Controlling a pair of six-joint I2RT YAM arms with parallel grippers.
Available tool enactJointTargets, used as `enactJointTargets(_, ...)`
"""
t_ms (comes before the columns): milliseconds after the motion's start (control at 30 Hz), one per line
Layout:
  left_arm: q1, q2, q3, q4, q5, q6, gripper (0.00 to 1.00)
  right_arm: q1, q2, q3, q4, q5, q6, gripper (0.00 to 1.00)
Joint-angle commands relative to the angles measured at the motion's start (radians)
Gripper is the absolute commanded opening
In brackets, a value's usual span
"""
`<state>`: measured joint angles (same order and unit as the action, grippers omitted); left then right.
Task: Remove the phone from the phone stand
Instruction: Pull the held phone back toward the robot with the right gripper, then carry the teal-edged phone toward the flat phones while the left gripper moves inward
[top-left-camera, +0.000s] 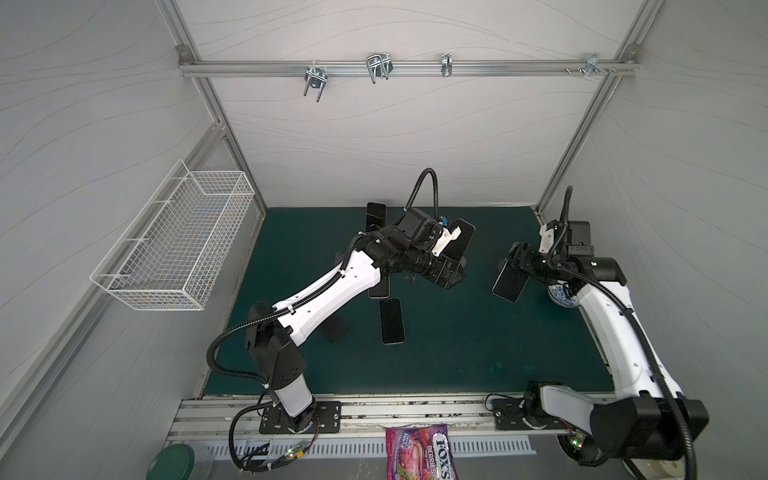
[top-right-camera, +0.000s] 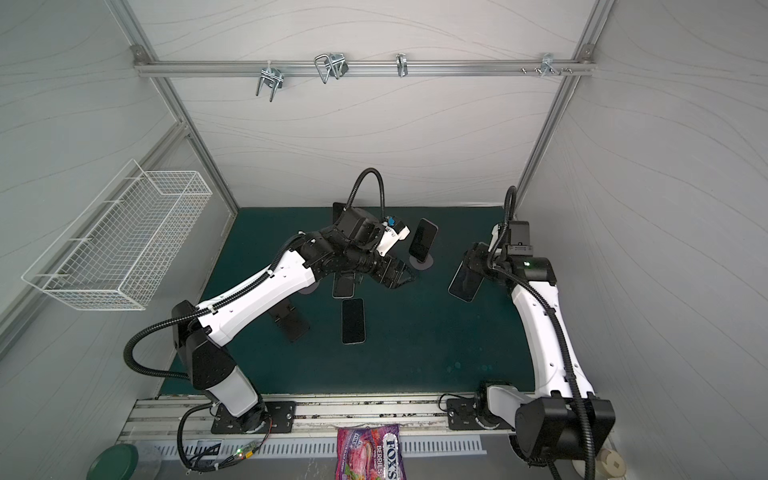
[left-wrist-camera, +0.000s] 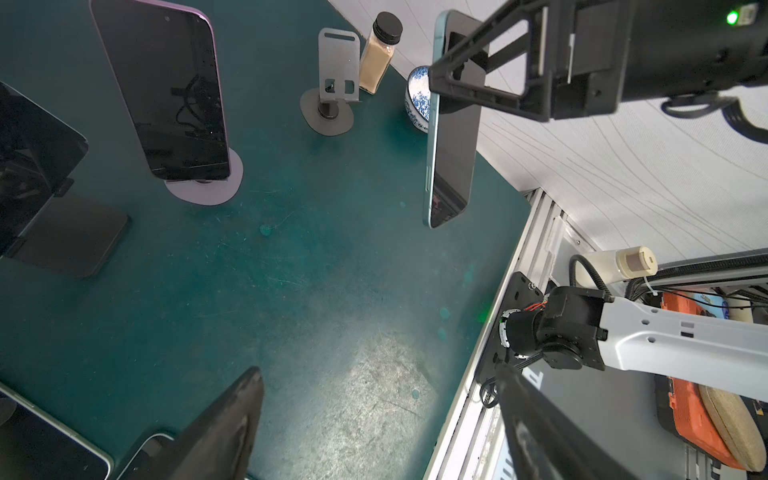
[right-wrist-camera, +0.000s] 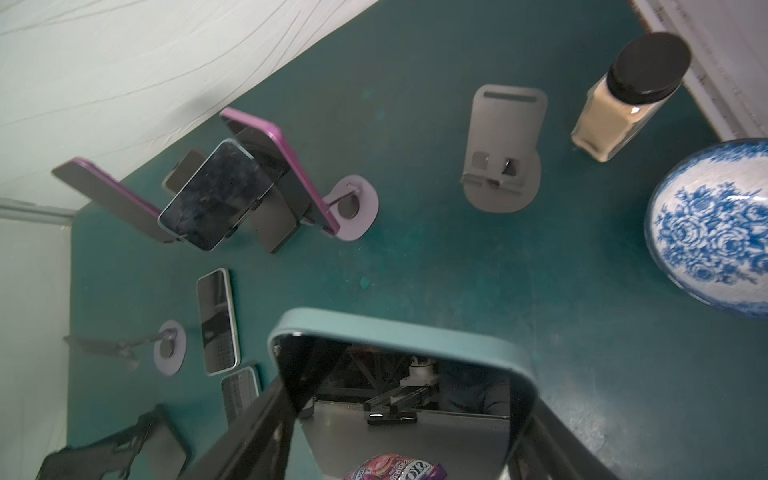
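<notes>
Phone (right-wrist-camera: 399, 336) cut by right wrist view's edge, bowl (top-left-camera: 560, 296) mostly hidden behind right arm (top-left-camera: 615, 332)

Stereo pair overhead, one camera per wrist.
Steeply down from high onto the whole desk (top-left-camera: 457, 353) in both top views; close and oblique from the wrists, sharing grey stand (left-wrist-camera: 338, 58) and bowl (left-wrist-camera: 417, 99).

Three pale grey walls with thin wavy lines close the space: a back wall (top-left-camera: 395, 145), a left wall (top-left-camera: 83, 104) and a right wall (top-left-camera: 685, 166). Aluminium posts (top-left-camera: 241, 166) stand in the corners. A horizontal metal bar (top-left-camera: 498, 68) runs across the back wall and carries several metal hooks (top-left-camera: 378, 66). A white wire basket (top-left-camera: 174, 245) hangs on the left wall. Below lies a dark green mat (top-left-camera: 457, 353). In the left wrist view it looks scratched, with one bright spot of light (left-wrist-camera: 374, 374). Elsewhere the light is soft and even.
</notes>
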<state>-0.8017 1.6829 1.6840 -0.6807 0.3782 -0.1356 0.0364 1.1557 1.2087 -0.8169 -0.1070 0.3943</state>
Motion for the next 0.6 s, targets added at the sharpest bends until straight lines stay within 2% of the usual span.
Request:
enactJointTargets(0, -0.005, -0.032, 0.004, -0.009, 0.007, -0.003, 0.89, 0.027, -0.044, -0.001, -0.049, -0.054, 0.003, 0.56)
enactJointTargets(233, -0.005, -0.076, -0.023, -0.03, 0.015, -0.004, 0.89, 0.14, -0.06, -0.025, -0.071, -0.086, 0.036, 0.56)
enactJointTargets(567, -0.005, -0.209, -0.186, -0.018, -0.011, -0.018, 0.89, 0.35, -0.058, -0.088, -0.009, -0.104, 0.081, 0.56)
